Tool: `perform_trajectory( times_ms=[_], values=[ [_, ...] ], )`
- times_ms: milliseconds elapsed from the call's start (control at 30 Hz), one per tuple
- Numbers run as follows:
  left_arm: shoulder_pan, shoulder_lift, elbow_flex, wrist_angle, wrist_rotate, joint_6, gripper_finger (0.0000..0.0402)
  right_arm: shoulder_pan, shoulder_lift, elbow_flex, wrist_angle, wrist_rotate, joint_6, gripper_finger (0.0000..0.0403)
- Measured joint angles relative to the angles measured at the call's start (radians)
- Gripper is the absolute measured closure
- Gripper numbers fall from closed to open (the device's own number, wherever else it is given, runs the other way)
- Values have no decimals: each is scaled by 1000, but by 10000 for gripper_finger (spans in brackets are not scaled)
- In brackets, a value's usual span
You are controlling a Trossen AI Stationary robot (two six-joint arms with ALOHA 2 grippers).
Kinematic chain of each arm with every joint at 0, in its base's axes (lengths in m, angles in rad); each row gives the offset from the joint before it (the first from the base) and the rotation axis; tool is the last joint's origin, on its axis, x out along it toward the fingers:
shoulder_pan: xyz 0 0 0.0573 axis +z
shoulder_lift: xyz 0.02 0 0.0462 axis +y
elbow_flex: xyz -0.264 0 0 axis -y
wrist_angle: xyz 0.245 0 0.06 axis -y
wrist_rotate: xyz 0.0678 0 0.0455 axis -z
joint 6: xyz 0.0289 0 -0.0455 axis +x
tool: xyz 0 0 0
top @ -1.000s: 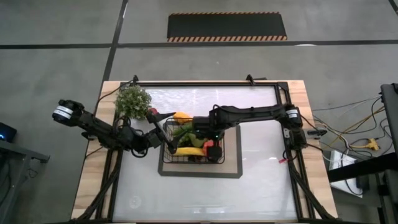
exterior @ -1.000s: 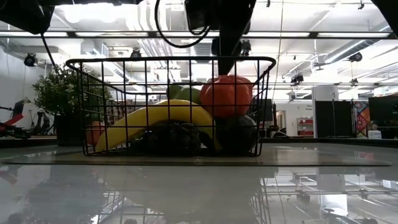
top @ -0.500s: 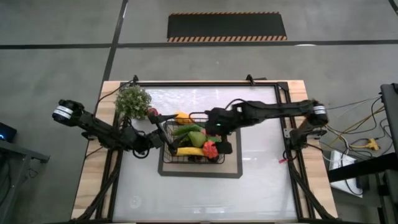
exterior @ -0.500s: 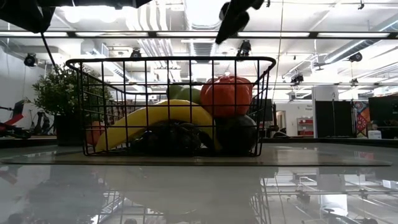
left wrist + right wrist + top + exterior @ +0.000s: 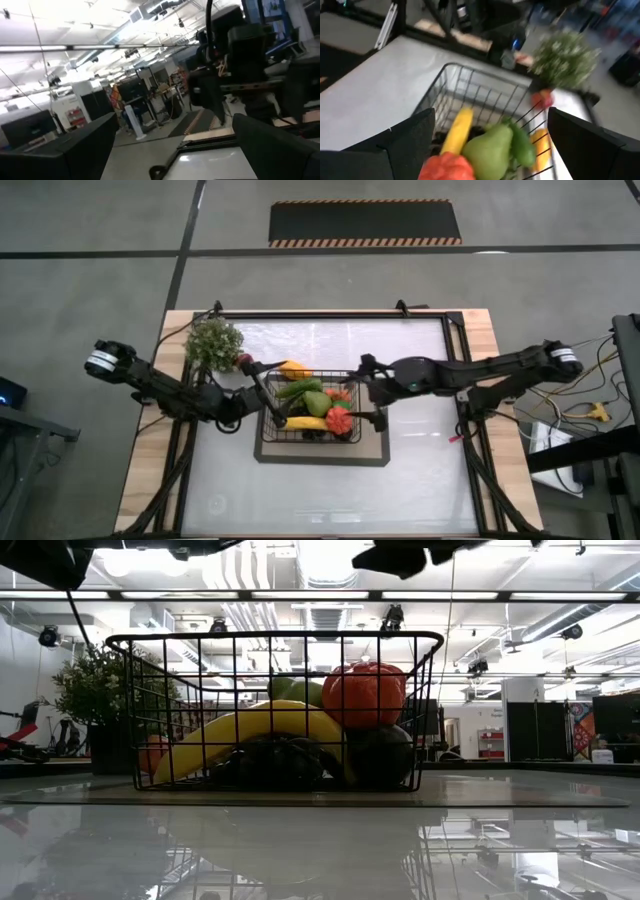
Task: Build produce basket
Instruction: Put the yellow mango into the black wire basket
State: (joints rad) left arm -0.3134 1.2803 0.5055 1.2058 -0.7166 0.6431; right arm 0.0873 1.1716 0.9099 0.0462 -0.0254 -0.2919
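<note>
The black wire basket [image 5: 268, 442] stands on a dark-bordered grey mat [image 5: 382, 458] in the middle of the table. It holds produce: a yellow banana [image 5: 305, 423], a green pear [image 5: 492, 147], a cucumber [image 5: 298, 389], a red tomato [image 5: 365, 695] and dark grapes [image 5: 275, 762]. An orange piece [image 5: 293, 367] lies at its far edge, and a red fruit [image 5: 243, 361] lies on the table beside a leafy plant. My right gripper [image 5: 368, 392] hangs open over the basket's right rim, pointing toward the table's left, nothing between its fingers. My left gripper [image 5: 262, 392] stands open by the left rim.
A bushy grey-green plant [image 5: 214, 342] stands at the table's far left corner. A black frame [image 5: 330, 313] runs along the table's edges. Bare white tabletop [image 5: 330, 500] lies toward the near edge and to the right of the mat.
My right gripper has risen out of the basket, tipping from pointing down to nearly level. It has stayed open with nothing in it. The basket and its produce have not moved.
</note>
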Motion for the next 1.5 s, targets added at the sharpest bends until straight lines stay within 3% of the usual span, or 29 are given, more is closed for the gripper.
perform_trajectory(
  times_ms=[233,433,567,800,967,1167,1500],
  values=[
    [35,-7,88,-298,-17,-170,23,0,-112,-191,167,-1,-7,35],
    [102,-7,276,-898,-3,-377,24,0,-167,-280,206,-1,20,35],
    [162,-7,431,-1321,159,-478,24,0,-178,-301,207,-1,38,35],
    [309,-7,648,-1785,416,-480,24,0,-175,-317,199,-1,38,35],
    [454,-7,693,-1916,505,-465,24,-1,-175,-320,198,-1,34,35],
    [622,6,675,-1935,708,-371,24,-20,-176,-313,198,0,20,35],
    [817,97,697,-1969,840,-252,24,-84,-176,-310,199,1,46,35]
  ],
)
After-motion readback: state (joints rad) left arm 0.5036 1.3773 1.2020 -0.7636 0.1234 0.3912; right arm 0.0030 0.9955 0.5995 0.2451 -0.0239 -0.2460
